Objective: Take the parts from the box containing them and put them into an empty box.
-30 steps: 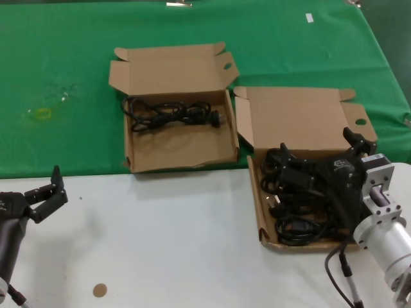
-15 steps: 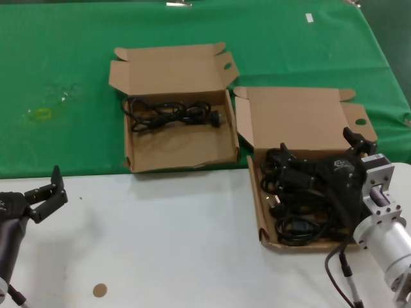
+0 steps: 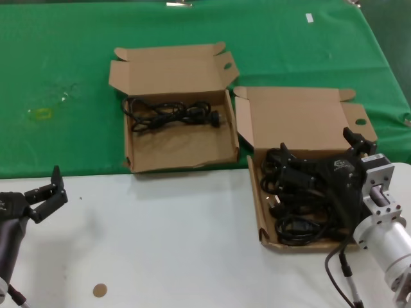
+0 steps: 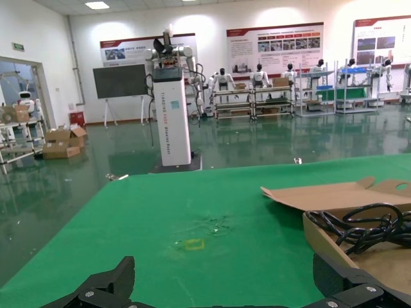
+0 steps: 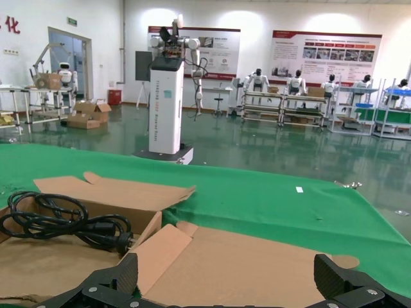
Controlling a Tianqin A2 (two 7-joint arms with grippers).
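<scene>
The box containing the parts [image 3: 257,192] lies at the right, straddling the white table and the green cloth, its tall lid [image 3: 298,119] up. Several black coiled power cords [image 3: 298,205] fill it. My right gripper [image 3: 316,144] hovers over them, open and empty; in the right wrist view [image 5: 225,282] it faces that lid [image 5: 257,263]. The squarish box [image 3: 183,147] on the green cloth holds one cord [image 3: 170,114], also seen in the right wrist view [image 5: 64,221] and the left wrist view [image 4: 366,228]. My left gripper [image 3: 54,186] is open and empty at the table's front left, shown too in its own view [image 4: 225,292].
A green cloth [image 3: 64,77] covers the far half of the table, with a small yellow mark [image 3: 42,114] at its left. A small brown disc [image 3: 99,290] lies on the white table [image 3: 167,237] near the front. The squarish box's lid [image 3: 170,67] stands open.
</scene>
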